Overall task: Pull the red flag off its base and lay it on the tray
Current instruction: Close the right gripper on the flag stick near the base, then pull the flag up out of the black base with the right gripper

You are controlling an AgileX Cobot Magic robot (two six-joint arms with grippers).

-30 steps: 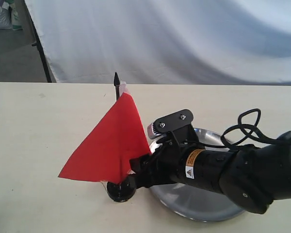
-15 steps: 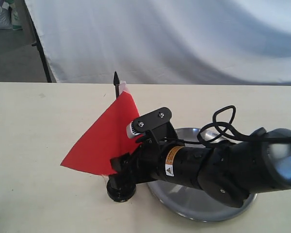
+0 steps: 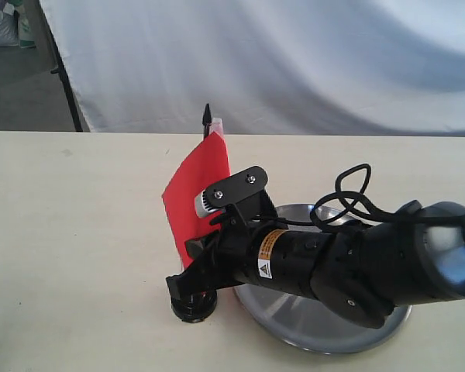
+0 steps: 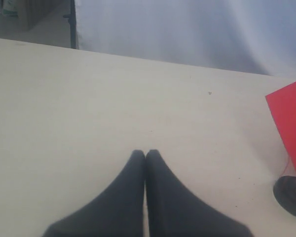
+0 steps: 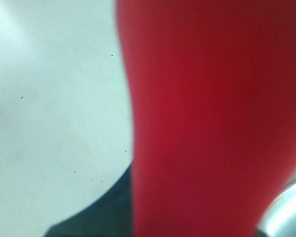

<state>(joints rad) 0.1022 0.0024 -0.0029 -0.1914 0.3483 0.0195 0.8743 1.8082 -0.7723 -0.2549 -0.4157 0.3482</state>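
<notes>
Two arms work at the pale table; the right gripper reaches low past the tray to the foot of the red flag, just above the base. Its fingers clasp the stick, though red cloth fills the right wrist view. The flag stands nearly upright, pointed tip up, its lower stick hidden behind the gripper, with the base on the table just beside the tray's rim, while the left gripper hovers over the table apart from the flag, fingers pressed together on nothing.
</notes>
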